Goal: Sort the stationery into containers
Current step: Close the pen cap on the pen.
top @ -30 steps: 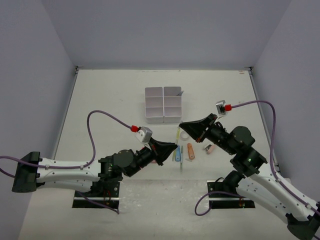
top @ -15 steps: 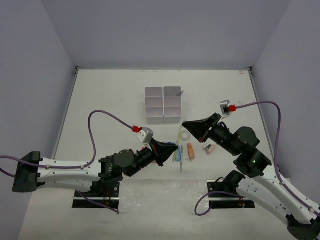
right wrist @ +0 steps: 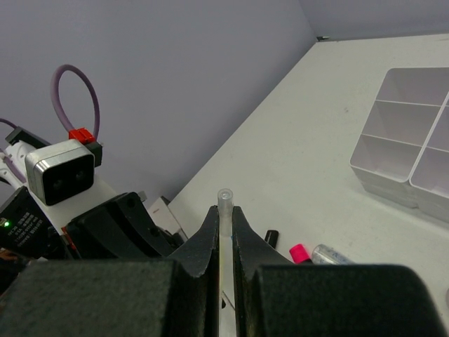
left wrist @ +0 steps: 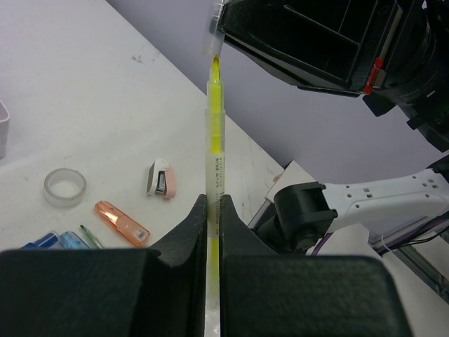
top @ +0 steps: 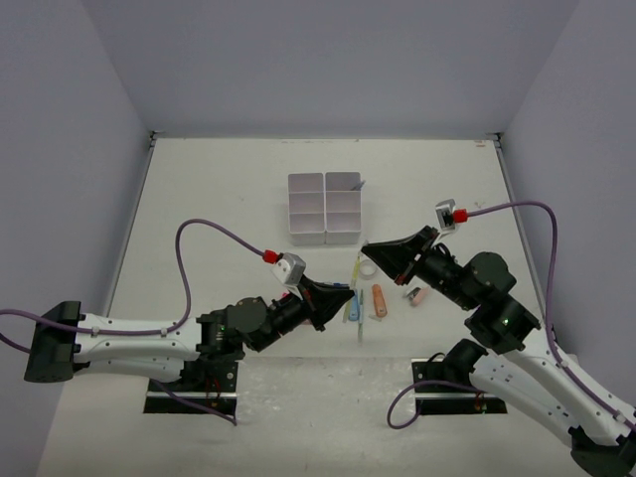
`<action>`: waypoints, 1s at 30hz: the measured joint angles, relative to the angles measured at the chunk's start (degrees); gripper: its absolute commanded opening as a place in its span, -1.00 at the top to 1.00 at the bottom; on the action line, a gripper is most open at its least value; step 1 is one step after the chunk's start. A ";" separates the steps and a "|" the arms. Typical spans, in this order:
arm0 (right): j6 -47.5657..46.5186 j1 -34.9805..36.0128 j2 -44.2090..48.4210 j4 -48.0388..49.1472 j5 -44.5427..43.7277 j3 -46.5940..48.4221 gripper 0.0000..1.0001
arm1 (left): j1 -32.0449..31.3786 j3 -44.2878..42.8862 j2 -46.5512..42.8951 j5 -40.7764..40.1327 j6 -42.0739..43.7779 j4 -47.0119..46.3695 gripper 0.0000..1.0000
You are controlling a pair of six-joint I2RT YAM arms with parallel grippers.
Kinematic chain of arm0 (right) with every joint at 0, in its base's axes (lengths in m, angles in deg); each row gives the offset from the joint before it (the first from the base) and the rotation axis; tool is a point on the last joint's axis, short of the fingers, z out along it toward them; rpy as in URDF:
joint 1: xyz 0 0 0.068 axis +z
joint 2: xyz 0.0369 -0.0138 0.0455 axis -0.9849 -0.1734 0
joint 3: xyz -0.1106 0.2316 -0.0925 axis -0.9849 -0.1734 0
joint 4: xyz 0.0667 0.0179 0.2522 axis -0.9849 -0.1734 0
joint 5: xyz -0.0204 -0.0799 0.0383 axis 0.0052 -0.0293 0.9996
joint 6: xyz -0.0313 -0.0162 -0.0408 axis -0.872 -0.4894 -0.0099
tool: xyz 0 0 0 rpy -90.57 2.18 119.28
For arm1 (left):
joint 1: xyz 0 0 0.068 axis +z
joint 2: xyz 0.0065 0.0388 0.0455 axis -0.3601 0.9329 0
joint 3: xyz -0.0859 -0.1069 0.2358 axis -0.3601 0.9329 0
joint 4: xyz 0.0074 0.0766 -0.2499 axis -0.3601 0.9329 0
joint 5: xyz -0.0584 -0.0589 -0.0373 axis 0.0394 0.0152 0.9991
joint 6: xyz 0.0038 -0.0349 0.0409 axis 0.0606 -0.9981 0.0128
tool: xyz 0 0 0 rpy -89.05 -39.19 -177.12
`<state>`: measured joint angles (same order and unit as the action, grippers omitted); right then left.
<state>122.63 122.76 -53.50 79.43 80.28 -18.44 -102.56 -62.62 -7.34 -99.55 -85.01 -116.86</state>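
My left gripper is shut on a yellow highlighter and holds it above the table, bare tip pointing at the right gripper. My right gripper is shut on the pen's clear cap, which sits right at the yellow tip in the left wrist view. The white six-compartment organiser tray stands further back. Loose on the table under the grippers are a tape ring, an orange item, a pink and white item and blue-ended pens.
A pink-ended black highlighter and a clear-bodied pen lie on the table under the left gripper. A thin pen lies near the table's front. Grey walls close in the table on three sides.
My right gripper has shifted slightly to the right and away from the left gripper with the cap. The left gripper has barely moved.
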 measured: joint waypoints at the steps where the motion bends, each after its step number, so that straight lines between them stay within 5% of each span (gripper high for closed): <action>1: -0.01 0.00 0.00 0.00 0.01 0.00 1.00 | 0.00 0.00 0.05 0.00 0.01 0.00 1.00; 30: -0.61 0.00 -1.18 -4.02 0.12 1.92 1.00 | 0.00 -0.15 0.34 0.04 0.06 1.51 1.00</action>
<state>122.02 122.76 -54.68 75.40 80.40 -16.52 -102.56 -62.77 -7.00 -99.51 -84.95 -115.35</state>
